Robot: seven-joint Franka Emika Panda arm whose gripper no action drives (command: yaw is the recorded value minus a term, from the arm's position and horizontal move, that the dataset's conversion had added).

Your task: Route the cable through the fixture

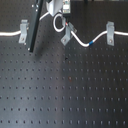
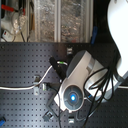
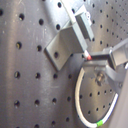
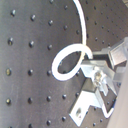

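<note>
The white cable [image 1: 80, 39] comes in from the first exterior view's left, curls into a small loop [image 4: 70, 59] and passes the slanted grey fixture [image 1: 66, 35]. It then dips to its blue band [image 1: 90, 44] and rises again. My gripper [image 1: 64, 22] hangs just above and behind the fixture, shut on the cable at the loop's end. In the first wrist view the fixture [image 3: 65, 44] lies close beside my fingertip [image 3: 90, 58], and the cable's green band [image 3: 101, 121] shows lower on the loop. The arm hides the fixture in the second exterior view.
Two upright grey clips [image 1: 22, 33] [image 1: 110, 32] hold the cable at the first exterior view's left and right. A black bar [image 1: 34, 27] leans across the cable between the left clip and the fixture. The black perforated board [image 1: 65, 90] stretches towards the front.
</note>
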